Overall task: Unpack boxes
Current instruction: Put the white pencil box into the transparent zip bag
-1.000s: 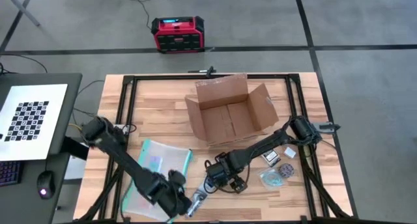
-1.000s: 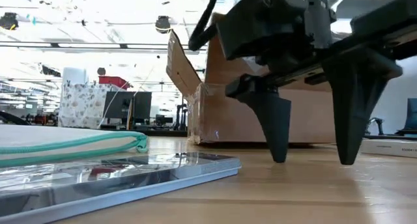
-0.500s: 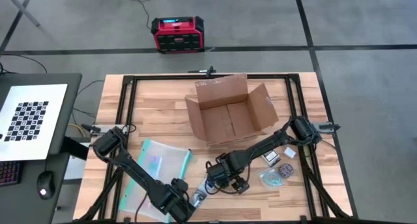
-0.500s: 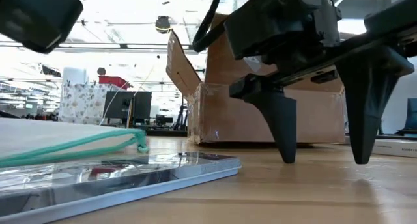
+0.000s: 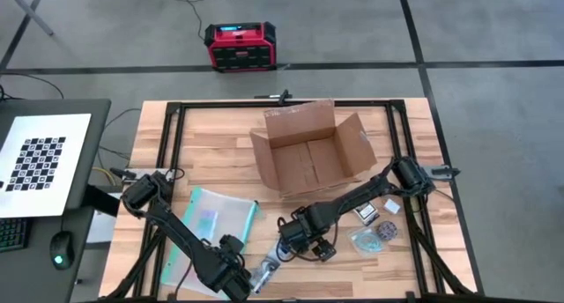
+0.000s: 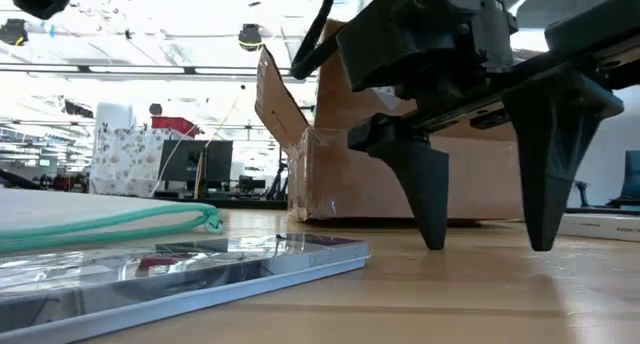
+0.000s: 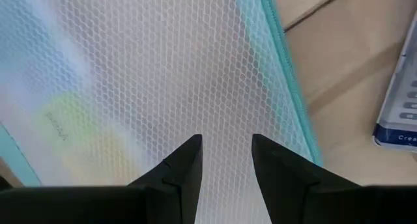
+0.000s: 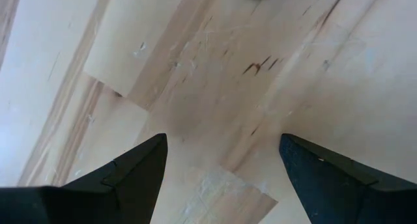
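Left gripper (image 7: pixel 225 160) shifted over honeycomb-mesh, teal-edged pouch (image 7: pixel 150 81).

Robotics lab (calibration checkerboard (image 5: pixel 41 163), framed table (image 5: pixel 220 144))

Wooden table (image 5: pixel 211 144) w/ black frame round its edges carries a brown cardboard box (image 5: pixel 308 158), flaps open, at far centre. Clear teal-edged pouch (image 5: pixel 207 228) lies flat at near left, w/ a flat shiny packet (image 5: pixel 267 272) just right of its near corner, by the near edge. At near right, well apart from the pouch: small white box (image 5: pixel 367 214), dark round item (image 5: pixel 386 229), clear bag (image 5: pixel 367 242) & a small white piece (image 5: pixel 391 206), all close together.
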